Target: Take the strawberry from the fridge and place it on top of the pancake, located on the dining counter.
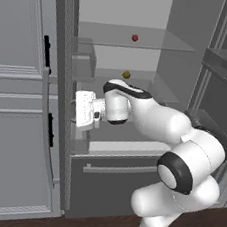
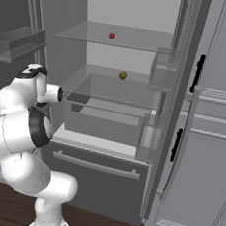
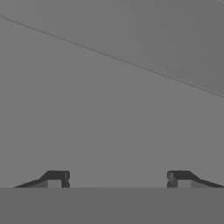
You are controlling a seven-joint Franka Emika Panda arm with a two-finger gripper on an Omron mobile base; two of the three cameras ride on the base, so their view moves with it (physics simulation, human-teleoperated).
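Note:
The fridge (image 1: 121, 187) stands with both upper doors open, showing a pale interior and glass shelves. The strawberry (image 1: 135, 38), tiny and red, lies on the upper glass shelf (image 1: 159, 40); the right base view has the strawberry (image 2: 112, 36) on that shelf too. My gripper (image 1: 78, 110) is well below and left of it, at the fridge's left side by the door bins. In the hand view the gripper (image 3: 117, 178) is open, its fingertips (image 3: 54, 178) wide apart and facing a flat grey surface with nothing between them. The pancake and the dining counter are out of view.
A small yellow-brown ball (image 1: 126, 74) rests on the middle shelf, one level under the strawberry. Door bins (image 2: 161, 73) hang on the open right door. The bottom drawer's bar handle (image 2: 96, 165) is shut below. Light grey cabinets (image 1: 13, 123) stand to the left.

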